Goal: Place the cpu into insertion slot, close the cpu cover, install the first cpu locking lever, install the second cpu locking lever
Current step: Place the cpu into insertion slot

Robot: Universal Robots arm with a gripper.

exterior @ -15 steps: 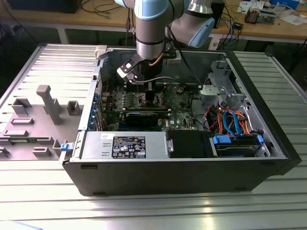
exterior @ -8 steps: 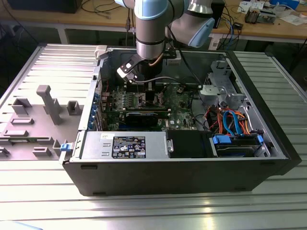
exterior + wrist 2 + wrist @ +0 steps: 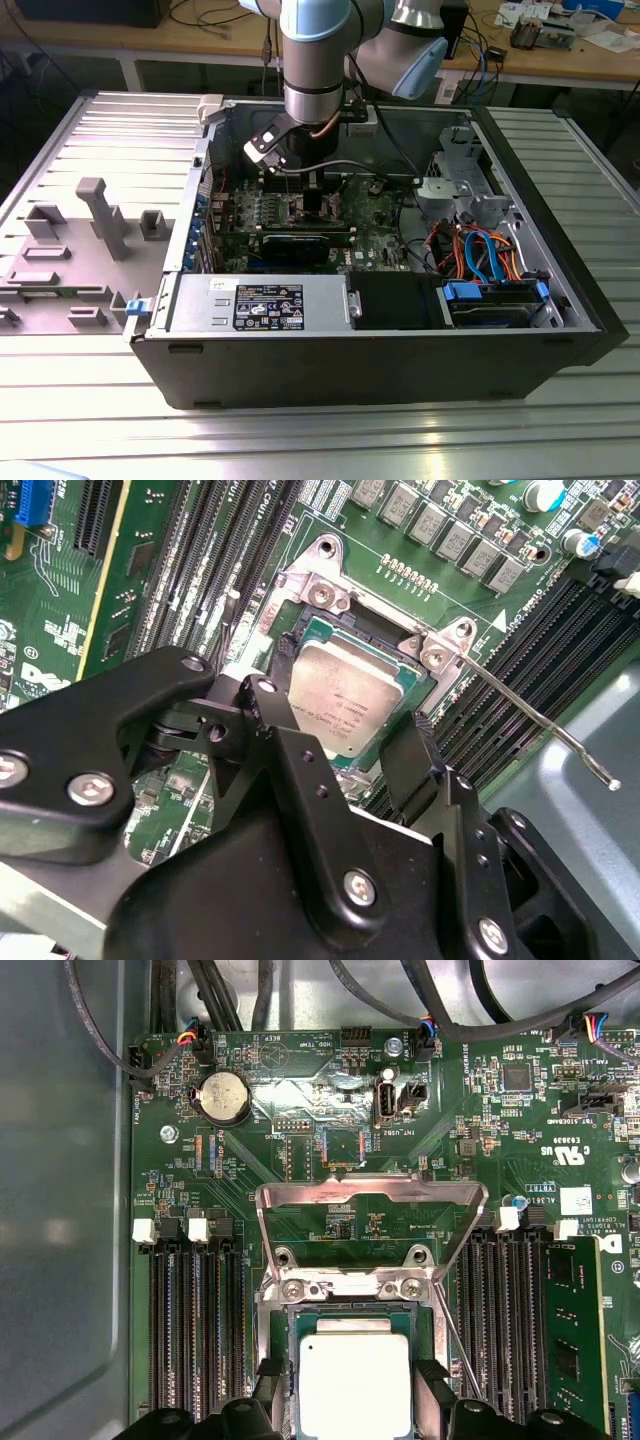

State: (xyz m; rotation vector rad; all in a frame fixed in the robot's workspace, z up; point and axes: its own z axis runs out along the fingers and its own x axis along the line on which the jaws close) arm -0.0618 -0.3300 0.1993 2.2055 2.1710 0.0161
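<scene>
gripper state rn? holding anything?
Gripper: down at the cpu in the insertion slot; gripping or released cannot be told.

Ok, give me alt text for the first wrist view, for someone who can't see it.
The silvery cpu sits in the insertion slot on a green motherboard, with the black gripper at it. The cpu cover is flipped open; memory slots flank the socket.

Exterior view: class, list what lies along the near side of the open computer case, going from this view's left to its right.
Blue latch → grey-labelled power supply box → black box → blue drive carrier
</scene>
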